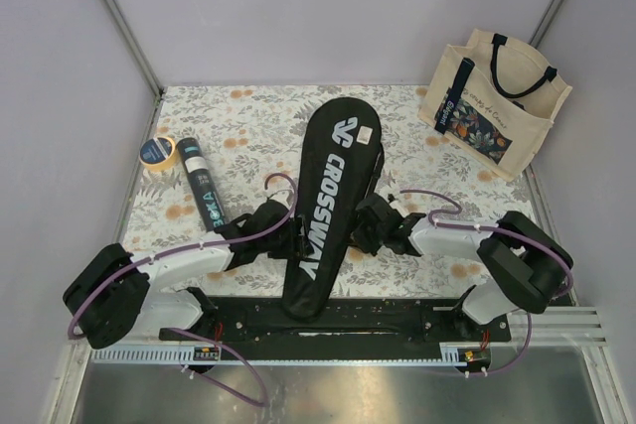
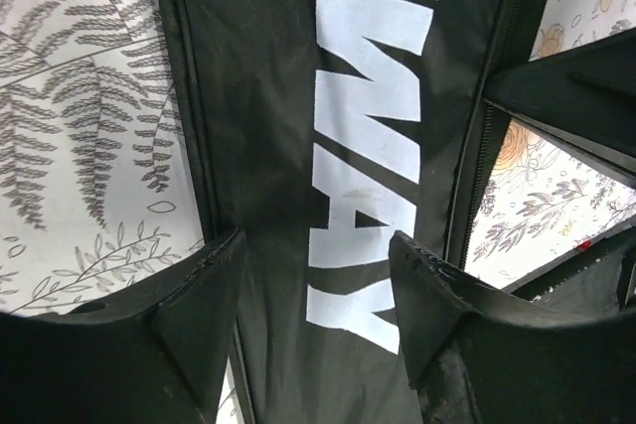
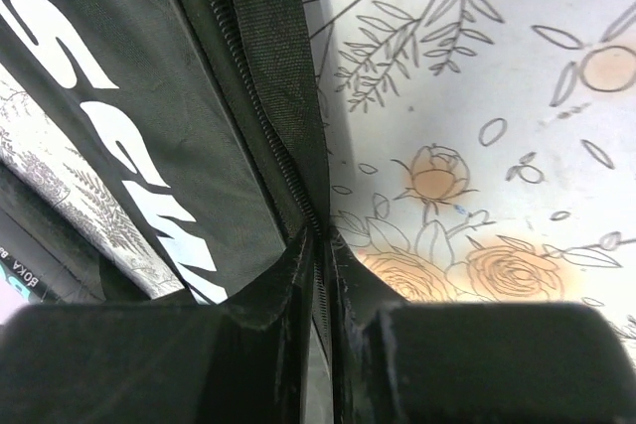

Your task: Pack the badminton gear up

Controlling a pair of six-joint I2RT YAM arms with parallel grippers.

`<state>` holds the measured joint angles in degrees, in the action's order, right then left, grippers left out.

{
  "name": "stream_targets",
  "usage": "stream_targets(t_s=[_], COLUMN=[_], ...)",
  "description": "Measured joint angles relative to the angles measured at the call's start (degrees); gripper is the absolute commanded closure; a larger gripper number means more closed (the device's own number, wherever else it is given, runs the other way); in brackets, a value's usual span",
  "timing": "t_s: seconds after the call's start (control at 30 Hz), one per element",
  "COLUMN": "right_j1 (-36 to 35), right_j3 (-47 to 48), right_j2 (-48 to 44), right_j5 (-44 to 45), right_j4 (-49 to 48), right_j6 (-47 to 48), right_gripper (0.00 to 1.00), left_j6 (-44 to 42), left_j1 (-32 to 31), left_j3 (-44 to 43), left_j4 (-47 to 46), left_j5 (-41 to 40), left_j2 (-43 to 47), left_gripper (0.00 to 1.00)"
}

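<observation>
Left gripper [image 2: 316,290] is found released: its fingers [image 2: 204,295] are held apart over the narrow part of the long black racket bag [image 1: 333,186], with the white letters "WAY" showing between them. No fabric is seen pinched there, and whether the fingertips touch the cloth cannot be told. In the overhead view this gripper is placed at the bag's left edge, beside the lower end of the "CROSSWAY" marking.

Right gripper [image 3: 320,245] is found clenched on the bag's right edge. Its fingers [image 3: 263,290] are drawn together, and the zip-lined seam is gripped between them. Whether the zip is done up cannot be told.

The bag is laid flat in the middle of the table [image 1: 248,126], on a floral cloth. Its broad head is pointed toward the back wall. Its narrow end is carried over the near edge onto the black base plate [image 1: 397,317] between the two arms.

A black tube [image 1: 204,196] with teal lettering is laid on its side left of the bag, near it but apart from it. A yellow-rimmed tape roll [image 1: 157,151] is noted just beside the tube's far end. A cream tote bag [image 1: 497,101] with dark handles is stood upright in the back right corner, well apart from the racket bag.
</observation>
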<state>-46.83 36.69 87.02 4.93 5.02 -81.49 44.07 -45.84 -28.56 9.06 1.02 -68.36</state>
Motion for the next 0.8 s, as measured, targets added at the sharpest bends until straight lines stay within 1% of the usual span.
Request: stream_targets(t_s=[0.1,0.17,0.23,0.3,0.33,0.4,0.5,0.63,0.7,0.73,0.8], right_j1=[0.0,0.0,-0.02,-0.04,-0.04,-0.04,-0.04,-0.04,-0.04,-0.07,-0.09], right_j3=[-1.07,-1.77,-2.45,-3.08,-3.41,-3.82,-4.52,-5.7,-6.6,-7.04,-8.04], right_j2=[-1.31,-2.19,-3.13,-4.0,-4.48,-5.2,-5.9,-7.06,-8.15,-8.74,-9.73], right_j5=[0.5,0.81,1.27,1.68,1.73,1.79,1.92,2.14,2.47,2.64,3.32], right_j4=[0.17,0.35,0.55,0.7,0.81,0.83,0.33,-0.39,-0.76,-0.81,-0.33], right_j6=[0.46,0.76,1.05,1.46,1.64,1.97,2.14,2.4,2.51,2.64,3.19], right_gripper=[0.88,0.82,0.8,0.84,0.88,0.9,0.86,0.84,0.77,0.76,0.84], left_j6=[0.61,0.85,1.03,1.05,1.07,1.07,1.16,1.51,1.57,1.64,1.64], left_j1=[0.04,0.04,0.04,0.04,0.04,0.04,0.04,0.04,0.04,0.04,0.04], left_j3=[-0.02,-0.02,-0.24,-0.44,-0.57,-0.74,-1.09,-1.09,-1.09,-1.09,-1.09], left_j4=[-1.81,-2.89,-3.72,-4.33,-4.52,-4.92,-5.31,-6.29,-6.6,-6.73,-6.78], left_j5=[0.61,0.76,0.79,0.79,0.79,0.81,0.81,1.01,1.11,1.18,1.16], left_j2=[-2.73,-3.45,-4.33,-5.05,-5.38,-5.92,-6.78,-7.48,-7.54,-7.58,-7.63], left_gripper=[0.39,0.41,0.43,0.44,0.44,0.44,0.44,0.45,0.45,0.45,0.45])
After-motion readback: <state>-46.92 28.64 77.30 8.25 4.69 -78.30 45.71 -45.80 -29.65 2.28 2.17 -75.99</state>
